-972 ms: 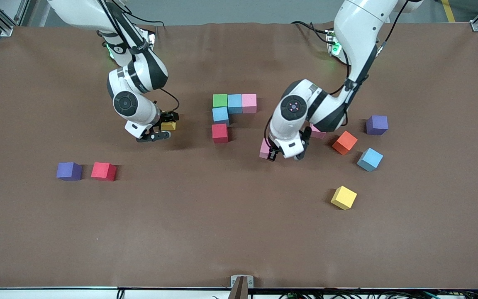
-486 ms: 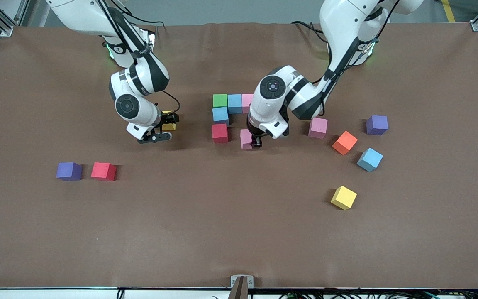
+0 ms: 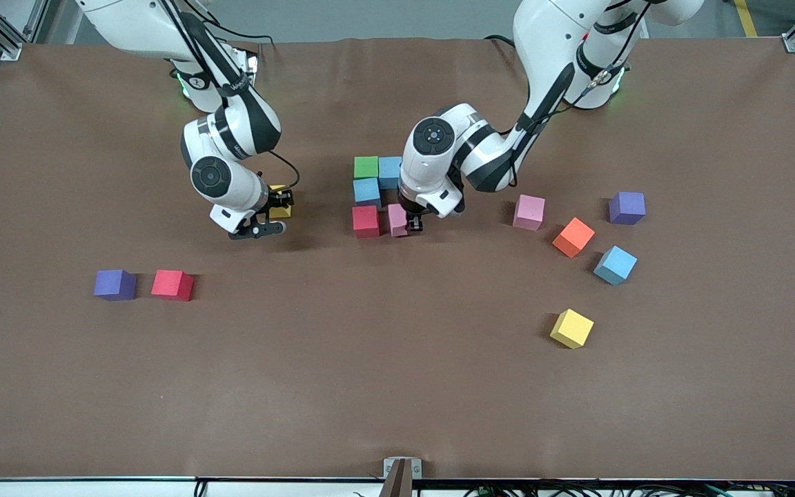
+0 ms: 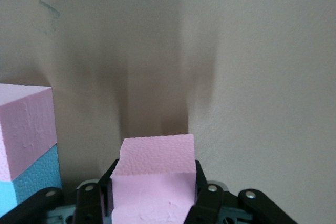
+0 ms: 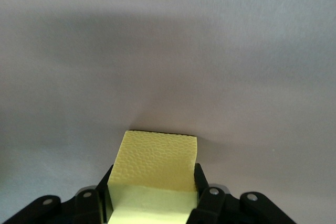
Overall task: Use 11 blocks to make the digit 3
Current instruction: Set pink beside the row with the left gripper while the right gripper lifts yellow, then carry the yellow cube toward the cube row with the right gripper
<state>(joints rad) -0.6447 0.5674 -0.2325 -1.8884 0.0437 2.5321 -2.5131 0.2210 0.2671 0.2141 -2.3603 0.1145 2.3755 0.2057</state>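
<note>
**Sixth and seventh blocks in hand, digit barely begun**

I have the left gripper (image 3: 411, 222) clenched on a pink block (image 3: 397, 219), low at the table and just beside the red block (image 3: 366, 221) in the figure. The wrist view shows the pink cube pinched between both fingers. My right gripper (image 3: 279, 205) grasps a yellow block (image 3: 280, 210), toward the right arm's end of the table, well apart from the figure.

The figure so far, as I judge it: a green block (image 3: 366, 166) and a light blue block (image 3: 390, 170) in the top row, another light blue (image 3: 366, 189) below the green, then the red. My left arm hides whatever else sits in that top row.

Loose ones I count: a pink (image 3: 529, 211), an orange (image 3: 573, 237), a light blue (image 3: 615, 265), a yellow (image 3: 572, 328), a red (image 3: 172, 284), and two purples. Most of the digit is left to build.
</note>
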